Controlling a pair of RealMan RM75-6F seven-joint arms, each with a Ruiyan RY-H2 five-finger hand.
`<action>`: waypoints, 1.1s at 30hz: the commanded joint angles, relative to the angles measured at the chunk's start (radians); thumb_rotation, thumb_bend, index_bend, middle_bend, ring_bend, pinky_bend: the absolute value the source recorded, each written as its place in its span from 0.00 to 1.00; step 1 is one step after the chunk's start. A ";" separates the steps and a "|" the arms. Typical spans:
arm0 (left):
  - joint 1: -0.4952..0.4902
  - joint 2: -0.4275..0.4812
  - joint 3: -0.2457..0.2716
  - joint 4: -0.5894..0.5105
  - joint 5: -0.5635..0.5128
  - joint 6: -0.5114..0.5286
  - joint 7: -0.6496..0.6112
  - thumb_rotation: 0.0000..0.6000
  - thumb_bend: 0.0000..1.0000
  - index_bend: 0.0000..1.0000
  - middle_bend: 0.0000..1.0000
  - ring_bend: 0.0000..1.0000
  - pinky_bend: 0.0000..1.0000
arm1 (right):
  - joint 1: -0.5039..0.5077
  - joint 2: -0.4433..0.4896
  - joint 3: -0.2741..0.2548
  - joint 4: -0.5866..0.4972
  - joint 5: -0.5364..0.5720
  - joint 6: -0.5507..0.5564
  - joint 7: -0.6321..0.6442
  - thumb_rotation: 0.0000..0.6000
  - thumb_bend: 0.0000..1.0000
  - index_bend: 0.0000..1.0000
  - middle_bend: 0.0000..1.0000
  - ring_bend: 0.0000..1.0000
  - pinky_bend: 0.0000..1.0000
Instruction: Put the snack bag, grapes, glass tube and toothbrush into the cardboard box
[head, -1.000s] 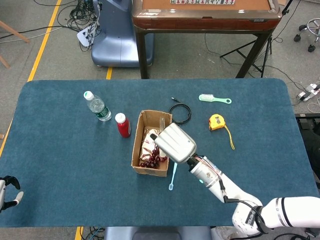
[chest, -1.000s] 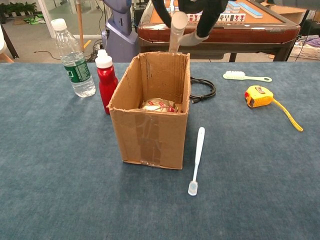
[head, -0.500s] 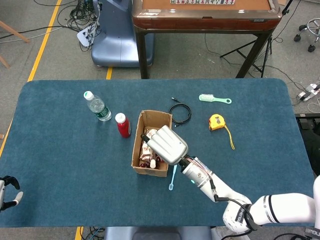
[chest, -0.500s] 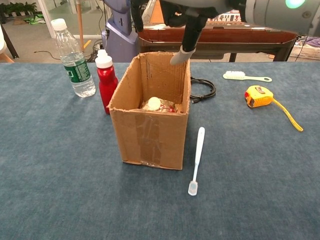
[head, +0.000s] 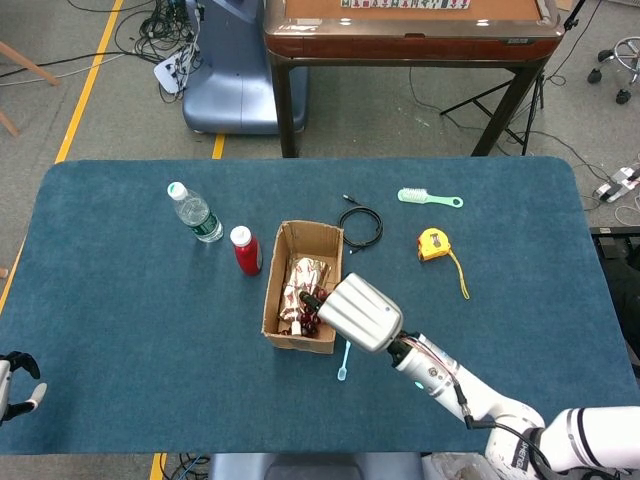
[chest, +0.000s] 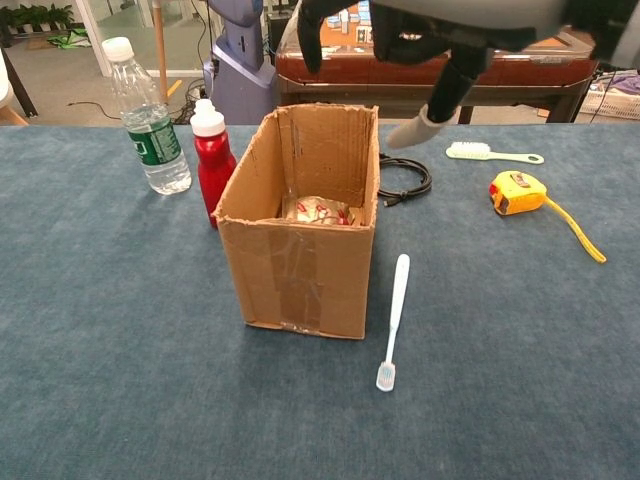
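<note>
Around the cardboard box (head: 270, 290) — snack bag (head: 303, 277) and grapes (head: 305, 318) inside — a red bottle (head: 245, 250) and water bottle (head: 195, 212) stand left, the toothbrush (chest: 393, 318) lies just right, and the cable (head: 360, 224), brush (head: 428, 197) and tape measure (head: 434, 244) lie farther right — behind it.

Matt brown cardboard box (chest: 300, 262) with glossy tape, on seemingly felt-like blue table (chest: 120, 330).

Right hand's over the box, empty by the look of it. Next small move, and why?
Probably lower the right hand toward the white toothbrush, which lies on the blue table just right of the brown cardboard box. It looks like the only task item still outside; the red-patterned snack bag is already inside.
</note>
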 joint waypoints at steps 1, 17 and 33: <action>0.000 0.000 0.000 0.000 -0.001 0.000 0.000 1.00 0.28 0.56 0.46 0.37 0.65 | -0.040 0.030 -0.046 -0.013 -0.078 0.003 0.040 1.00 0.00 0.35 1.00 1.00 1.00; -0.002 -0.001 -0.001 0.002 -0.007 -0.004 0.003 1.00 0.28 0.56 0.46 0.37 0.65 | -0.121 0.033 -0.153 0.043 -0.228 -0.084 0.081 1.00 0.00 0.38 1.00 1.00 1.00; -0.004 -0.003 -0.003 0.010 -0.011 -0.010 -0.002 1.00 0.28 0.56 0.46 0.37 0.65 | -0.111 -0.061 -0.133 0.114 -0.139 -0.259 -0.007 1.00 0.06 0.40 1.00 1.00 1.00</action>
